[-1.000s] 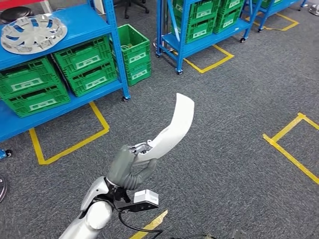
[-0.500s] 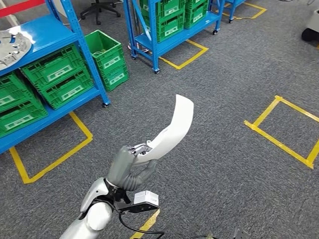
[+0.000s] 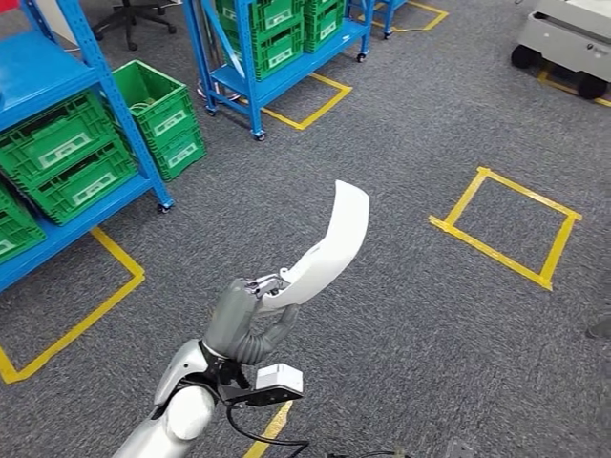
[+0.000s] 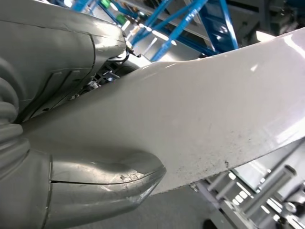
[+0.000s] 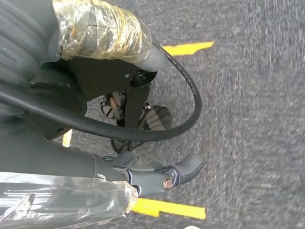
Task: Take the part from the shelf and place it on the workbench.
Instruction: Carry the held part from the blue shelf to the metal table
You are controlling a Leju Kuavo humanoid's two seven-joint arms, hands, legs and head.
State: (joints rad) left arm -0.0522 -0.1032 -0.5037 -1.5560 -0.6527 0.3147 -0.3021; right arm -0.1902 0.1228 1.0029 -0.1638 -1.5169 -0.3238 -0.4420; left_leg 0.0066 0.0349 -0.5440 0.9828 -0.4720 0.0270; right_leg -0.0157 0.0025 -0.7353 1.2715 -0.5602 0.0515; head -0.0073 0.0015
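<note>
grey fingers of your left hand [image 3: 242, 324] wrap the narrow end of the white part [image 3: 327, 250], gripping it firmly, with the thumb pressed under it. in the left wrist view the thumb [image 4: 104, 183] lies against the pale underside of the part [image 4: 201, 114], which runs across that frame with small dark specks on its surface. the part curves up and away from your hand, its broad end raised above the grey carpet floor [image 3: 404, 315], touching nothing else. your silver left arm [image 3: 177, 405] comes in from the bottom edge of the head view, with a small white box [image 3: 279, 379] and a black cable [image 3: 252, 434] at the wrist. your right hand [image 5: 158, 174] hangs over the floor in the right wrist view, its dark fingers reaching out with nothing between them; you cannot tell how far they are spread. out on the floor you see a yellow taped square [image 3: 508, 224] to the right of the part, well apart from it. to the left stands a blue shelf [image 3: 94, 67] holding green crates [image 3: 69, 157], with two more green crates [image 3: 159, 114] on the floor just beside its leg. a second blue shelf [image 3: 244, 57] with green crates stands farther back.
</note>
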